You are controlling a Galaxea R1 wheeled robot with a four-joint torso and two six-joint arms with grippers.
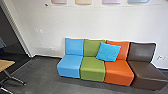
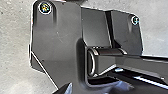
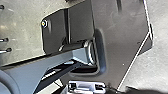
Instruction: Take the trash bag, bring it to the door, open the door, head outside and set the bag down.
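Observation:
At the lower edge of the right wrist view, a pale metallic part [image 3: 86,87] sits in front of the robot's dark base plate; I cannot tell whether it belongs to my right gripper. A dark, uneven shape [image 3: 146,91] lies beside the plate there, too little exposed to name as a bag. The left wrist view has the base plate and jointed bar over grey floor, with a dark angular piece [image 2: 67,89] low down. How either gripper stands cannot be made out.
A row of blue, green, orange and brown seats [image 1: 93,71] stands against a white wall [image 1: 75,22], with a blue cushion [image 1: 108,51] on it. At the left are a wooden table's corner [image 1: 6,65] and a dark opening or glass panel [image 1: 8,37].

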